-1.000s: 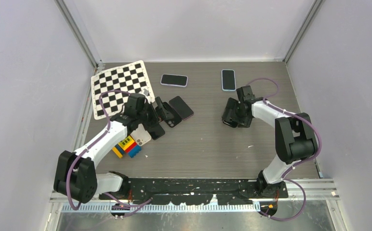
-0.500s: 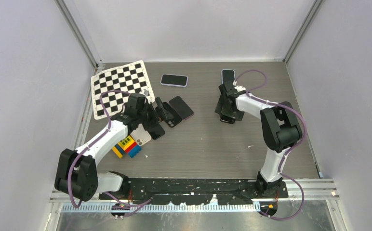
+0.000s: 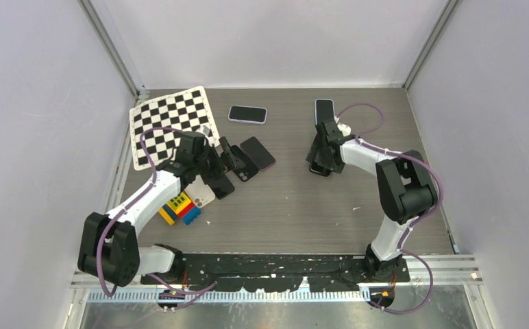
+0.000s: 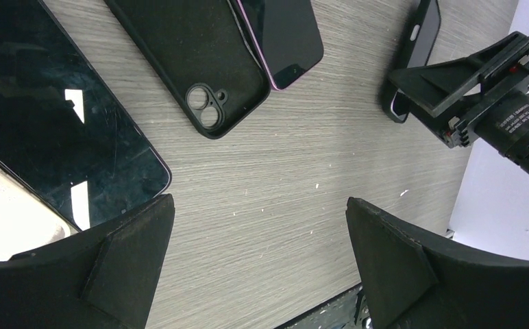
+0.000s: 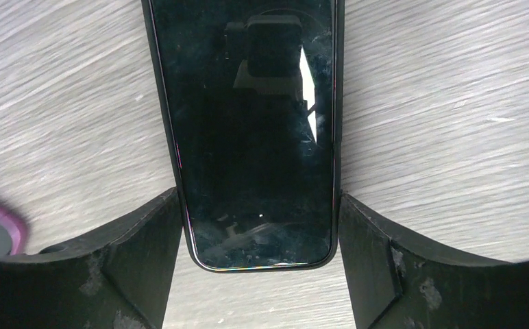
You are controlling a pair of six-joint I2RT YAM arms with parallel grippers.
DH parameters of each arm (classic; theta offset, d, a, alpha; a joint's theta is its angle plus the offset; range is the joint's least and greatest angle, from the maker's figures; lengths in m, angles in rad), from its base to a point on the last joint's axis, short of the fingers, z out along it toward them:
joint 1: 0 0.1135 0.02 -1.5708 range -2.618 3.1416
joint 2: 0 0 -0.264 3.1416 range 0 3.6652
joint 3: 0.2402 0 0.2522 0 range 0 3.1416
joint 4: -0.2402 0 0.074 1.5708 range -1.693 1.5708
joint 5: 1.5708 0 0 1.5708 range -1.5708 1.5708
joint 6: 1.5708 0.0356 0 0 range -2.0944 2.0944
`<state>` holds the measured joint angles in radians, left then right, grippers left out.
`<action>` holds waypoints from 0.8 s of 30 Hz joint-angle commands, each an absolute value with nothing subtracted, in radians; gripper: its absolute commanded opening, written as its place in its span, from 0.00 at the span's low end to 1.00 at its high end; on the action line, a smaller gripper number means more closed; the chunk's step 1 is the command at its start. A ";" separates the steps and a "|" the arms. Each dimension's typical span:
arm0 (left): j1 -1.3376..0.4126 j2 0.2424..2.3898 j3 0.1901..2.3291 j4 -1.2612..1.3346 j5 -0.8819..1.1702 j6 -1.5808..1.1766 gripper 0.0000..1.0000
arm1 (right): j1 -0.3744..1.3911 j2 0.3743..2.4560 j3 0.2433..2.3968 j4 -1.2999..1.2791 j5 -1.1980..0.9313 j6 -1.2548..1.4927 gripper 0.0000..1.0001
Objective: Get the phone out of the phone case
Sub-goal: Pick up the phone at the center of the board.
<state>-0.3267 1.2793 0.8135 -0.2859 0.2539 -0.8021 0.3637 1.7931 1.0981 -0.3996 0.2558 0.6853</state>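
Observation:
A phone (image 5: 255, 103) with a dark screen lies face up on the table in a thin black phone case (image 5: 338, 82). In the top view its far end (image 3: 324, 108) sticks out beyond my right gripper (image 3: 323, 129). My right gripper (image 5: 259, 197) straddles the phone's near end. Its fingertips (image 5: 169, 219) touch the case's two long sides, and the phone stays flat on the table. My left gripper (image 4: 258, 200) hangs wide open over bare table beside the left cluster (image 3: 214, 175), holding nothing.
An empty black case (image 4: 193, 62), a purple-edged phone (image 4: 282, 41) and a bare black phone (image 4: 56, 116) lie by the left gripper. A lilac-cased phone (image 3: 247, 114), a checkerboard (image 3: 171, 123), a white phone back (image 3: 201, 195) and toy bricks (image 3: 179, 208) lie on the left half.
My right gripper shifted a little at the cased phone, and its jaws narrowed onto the case's sides. The left arm has not moved.

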 commanded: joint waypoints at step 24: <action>-0.291 1.390 1.031 -0.292 0.369 -0.958 0.99 | 0.521 1.627 1.037 0.192 -0.521 0.767 0.22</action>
